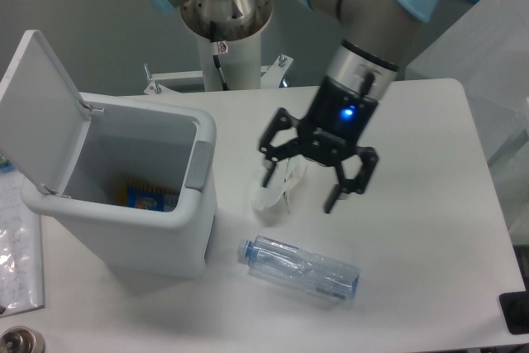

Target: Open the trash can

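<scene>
The white trash can (157, 229) stands on the left of the table. Its flat lid (40, 105) is swung up and back on the left side, so the inside shows. A grey push-button tab (198, 164) sits on its right rim. A blue and yellow packet (150, 196) lies at the bottom inside. My gripper (299, 193) hangs above the table to the right of the can, apart from it. Its fingers are spread open and hold nothing.
A clear plastic bottle (302, 268) lies on its side in front of the gripper. A crumpled clear plastic piece (277, 192) lies under the left finger. The robot base (225, 26) stands behind. Papers (16, 245) lie at the left edge.
</scene>
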Available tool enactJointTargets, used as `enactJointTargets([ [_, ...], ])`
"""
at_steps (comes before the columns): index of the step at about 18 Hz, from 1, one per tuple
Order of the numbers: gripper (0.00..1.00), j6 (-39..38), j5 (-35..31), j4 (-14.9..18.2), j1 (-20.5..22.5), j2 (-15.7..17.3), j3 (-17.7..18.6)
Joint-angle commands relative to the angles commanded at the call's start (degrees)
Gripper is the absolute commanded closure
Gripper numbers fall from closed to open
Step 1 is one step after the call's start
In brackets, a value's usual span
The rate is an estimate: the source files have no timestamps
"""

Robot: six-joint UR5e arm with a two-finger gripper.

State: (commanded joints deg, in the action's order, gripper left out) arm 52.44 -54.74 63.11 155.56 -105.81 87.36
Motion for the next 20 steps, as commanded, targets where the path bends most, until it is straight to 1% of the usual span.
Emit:
enactJointTargets([
  [4,0.00,9.7,-6.2,0.3,2.2,-2.8,0.6],
  [6,0.00,14.2,-7.9,0.4,1.9,-3.3,0.5],
  [8,0.00,18.3,-10.0,0.3,1.3,-4.8,0.5],
  [10,0.00,21.8,-15.6,0.3,1.1,-5.7,0.5],
  [12,0.00,24.4,-22.1,0.3,1.0,-7.6,0.5],
  [15,0.00,26.0,-29.4,0.1,0.9,-10.4,-0.3],
  [18,0.00,26.7,-30.1,0.0,1.0,-12.6,-2.2],
  [20,0.00,28.3,-30.1,0.0,1.1,-13.2,-2.4],
])
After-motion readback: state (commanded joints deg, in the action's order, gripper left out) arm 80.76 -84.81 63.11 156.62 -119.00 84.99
